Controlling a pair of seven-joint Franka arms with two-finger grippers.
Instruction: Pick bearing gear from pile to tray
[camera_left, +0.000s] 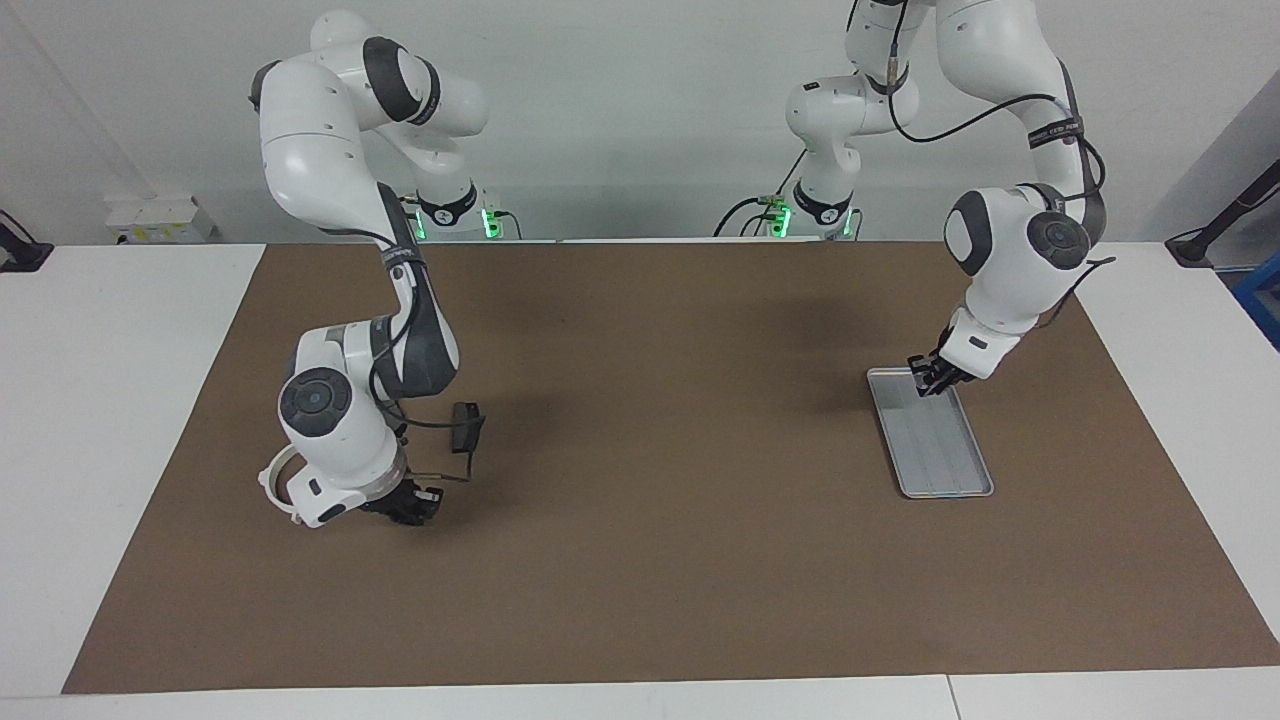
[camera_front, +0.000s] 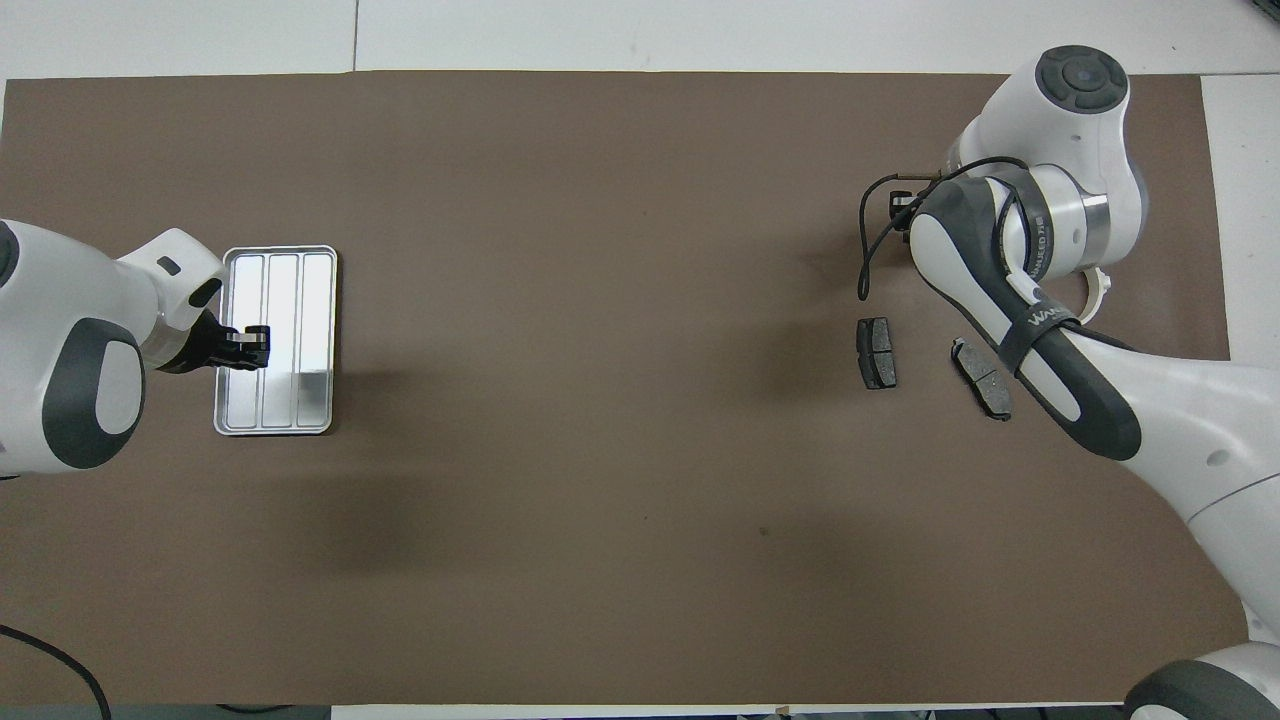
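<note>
The silver tray (camera_left: 945, 460) (camera_front: 315, 300) lies toward the left arm's end of the mat. My left gripper (camera_left: 925, 385) (camera_front: 258, 345) hangs just over the middle of the tray, fingertips slightly apart; whether a small piece sits between them I cannot tell. The pile lies at the right arm's end: a white half-ring bracket (camera_left: 272, 482) (camera_front: 1100, 290) and two dark brake pads (camera_front: 876, 352) (camera_front: 982, 378). My right gripper (camera_left: 415, 505) (camera_front: 900, 203) is low on the mat beside the bracket. The bearing gear is hidden.
A brown mat (camera_left: 650, 560) covers most of the white table. The right arm's black cable (camera_front: 865, 250) loops down close to the nearer brake pad (camera_left: 463, 425).
</note>
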